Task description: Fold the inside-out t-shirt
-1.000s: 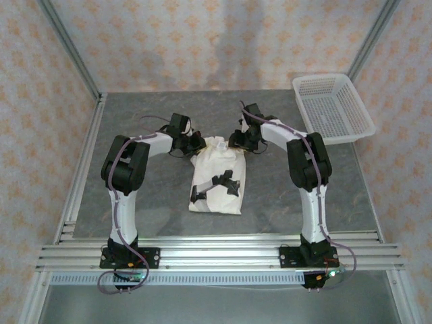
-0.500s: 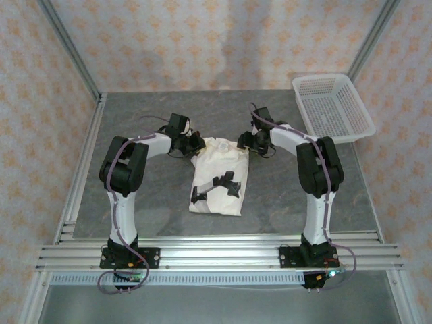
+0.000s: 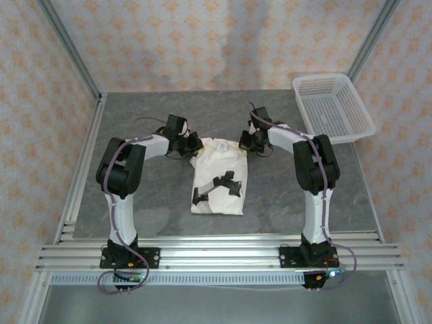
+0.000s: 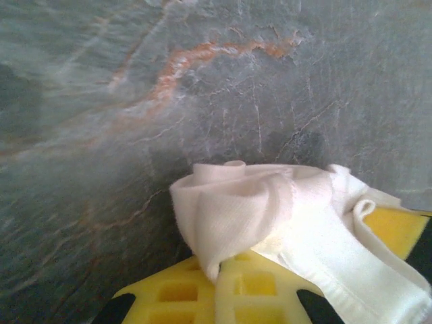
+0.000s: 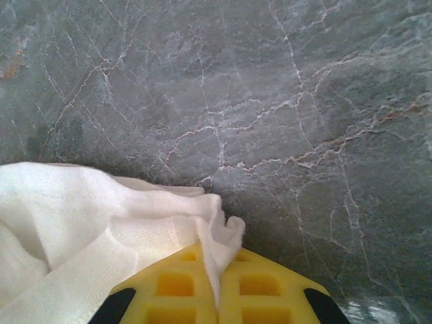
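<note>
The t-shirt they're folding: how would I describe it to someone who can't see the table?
On the grey marbled table, look between the left arm and the right arm. The t-shirt is the soft, cream, flat, long rectangle lying there, unlike the rigid white mesh basket at the far right corner.

A robot lab cell: aluminium frame (image 3: 216, 255), stone-look table (image 3: 270, 199), patterned backdrop walls (image 3: 202, 40).
</note>
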Action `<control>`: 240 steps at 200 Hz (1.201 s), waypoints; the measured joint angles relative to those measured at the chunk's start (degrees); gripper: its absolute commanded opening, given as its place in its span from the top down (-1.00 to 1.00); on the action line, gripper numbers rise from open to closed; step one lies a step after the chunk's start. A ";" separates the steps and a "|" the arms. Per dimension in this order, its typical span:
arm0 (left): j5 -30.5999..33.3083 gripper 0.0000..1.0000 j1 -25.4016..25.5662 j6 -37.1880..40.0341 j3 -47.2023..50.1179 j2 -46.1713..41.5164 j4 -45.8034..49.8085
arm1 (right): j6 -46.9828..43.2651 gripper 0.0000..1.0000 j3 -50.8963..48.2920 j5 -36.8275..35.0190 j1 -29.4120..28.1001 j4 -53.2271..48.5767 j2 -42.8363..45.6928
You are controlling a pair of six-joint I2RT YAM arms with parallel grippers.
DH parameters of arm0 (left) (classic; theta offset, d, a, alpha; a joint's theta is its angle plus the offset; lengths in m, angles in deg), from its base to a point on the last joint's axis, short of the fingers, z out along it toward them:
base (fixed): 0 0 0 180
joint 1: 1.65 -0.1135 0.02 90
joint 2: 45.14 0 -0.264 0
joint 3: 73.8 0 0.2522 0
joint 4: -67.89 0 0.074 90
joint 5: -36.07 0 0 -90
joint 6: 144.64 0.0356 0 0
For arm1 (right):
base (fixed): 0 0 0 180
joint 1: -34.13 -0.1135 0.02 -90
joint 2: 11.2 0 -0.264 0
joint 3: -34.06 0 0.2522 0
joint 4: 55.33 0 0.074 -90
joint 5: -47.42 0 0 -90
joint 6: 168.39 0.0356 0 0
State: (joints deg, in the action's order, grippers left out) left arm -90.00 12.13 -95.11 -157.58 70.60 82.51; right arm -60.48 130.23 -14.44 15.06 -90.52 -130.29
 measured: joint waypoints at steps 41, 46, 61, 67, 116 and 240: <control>-2.12 1.00 -1.14 -3.63 5.33 -6.32 -3.32 | 0.28 1.00 -3.56 2.56 0.00 -0.46 4.70; -2.34 1.00 -1.11 -3.76 5.31 -6.86 -3.39 | 0.33 1.00 -3.26 2.99 0.00 -0.70 5.46; -2.75 1.00 -1.09 -4.70 3.85 -8.41 -2.82 | 0.55 1.00 0.37 3.54 0.00 -3.02 6.95; -2.75 1.00 -1.20 -4.79 2.19 -8.68 -2.34 | 0.50 1.00 3.45 3.61 0.00 -4.31 7.13; -2.19 1.00 -3.37 -3.78 -18.16 -13.57 1.97 | -1.42 1.00 34.18 2.43 0.00 -8.33 8.46; 1.68 1.00 5.92 -1.51 35.47 -30.69 1.07 | 2.75 1.00 -28.33 8.59 -7.39 9.01 24.94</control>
State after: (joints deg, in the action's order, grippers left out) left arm -88.32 18.06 -96.61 -122.10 39.91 83.58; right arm -57.72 101.91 -5.85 7.67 -81.51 -105.35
